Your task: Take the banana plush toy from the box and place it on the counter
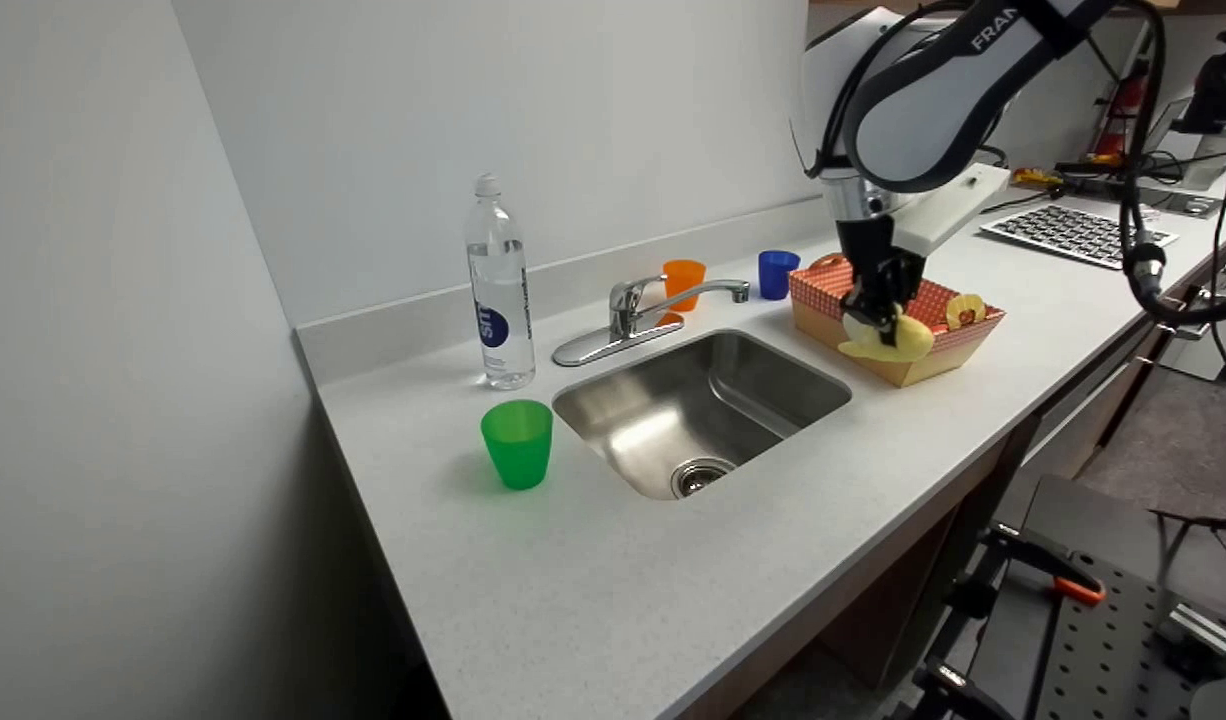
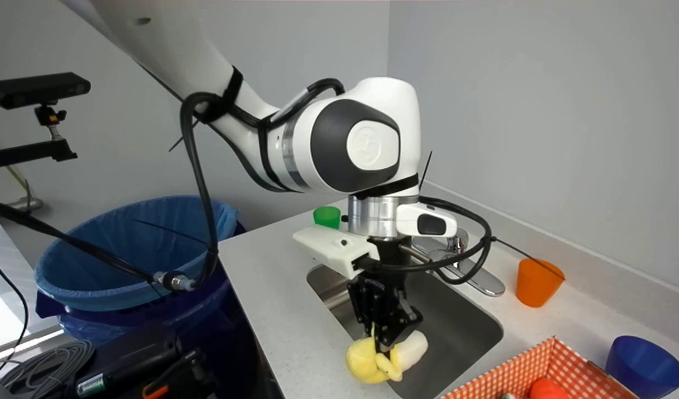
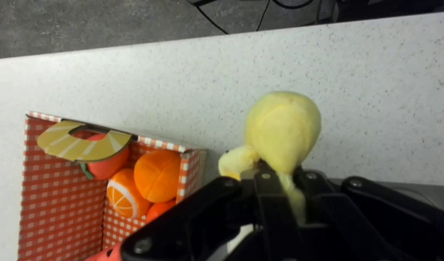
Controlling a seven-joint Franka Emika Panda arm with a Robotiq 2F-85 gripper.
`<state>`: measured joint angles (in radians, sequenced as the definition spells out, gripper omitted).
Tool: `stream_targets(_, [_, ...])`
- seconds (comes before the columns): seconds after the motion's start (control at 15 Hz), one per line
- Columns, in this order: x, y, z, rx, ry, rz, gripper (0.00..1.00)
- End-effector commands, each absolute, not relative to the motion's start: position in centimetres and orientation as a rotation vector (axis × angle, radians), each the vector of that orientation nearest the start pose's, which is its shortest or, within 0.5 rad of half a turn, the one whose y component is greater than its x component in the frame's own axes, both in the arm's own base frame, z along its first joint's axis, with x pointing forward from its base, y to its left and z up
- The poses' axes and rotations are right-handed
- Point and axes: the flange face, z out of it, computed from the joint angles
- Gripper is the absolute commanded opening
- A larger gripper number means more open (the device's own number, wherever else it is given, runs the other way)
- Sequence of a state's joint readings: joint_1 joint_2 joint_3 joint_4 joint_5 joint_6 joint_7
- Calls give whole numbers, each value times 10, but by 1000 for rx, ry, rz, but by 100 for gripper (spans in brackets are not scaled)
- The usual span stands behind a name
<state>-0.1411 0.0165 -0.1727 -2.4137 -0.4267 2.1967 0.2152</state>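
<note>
Dark and blurred, the gripper (image 3: 281, 173) fills the lower middle and lower right of the wrist view, its fingers clamped on the banana plush toy (image 3: 283, 127). Round and yellow, the toy bulges up from the fingertips just right of centre, with a pale end poking out at their left. It hangs outside the box (image 3: 55, 210), above the white speckled counter (image 3: 135, 79) that crosses the frame. Red-checked inside, the box takes up the lower left and holds orange toys (image 3: 157, 175) and red toys (image 3: 109, 166). In an exterior view, the toy shows at bottom centre, overlapping the edge of the sink (image 2: 456, 332); at lower right, a blue cup (image 2: 644, 366) stands just beside the box. In an exterior view, left of centre, a clear bottle (image 1: 501, 300) and a green cup (image 1: 518, 450) stand left of the sink.
</note>
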Motion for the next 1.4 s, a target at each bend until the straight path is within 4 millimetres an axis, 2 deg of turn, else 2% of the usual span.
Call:
stream_targets(0.0, [406, -133, 295, -3421, 310, 363, 3])
stream_targets(0.4, [379, -94, 287, -3486, 46, 284, 3])
stream_targets(0.67, [370, -72, 281, -3493, -59, 240, 3])
stream_targets(0.93, [371, -60, 274, -3506, -110, 174, 3])
stream_targets(1.33, [370, -54, 268, -3518, -168, 111, 3])
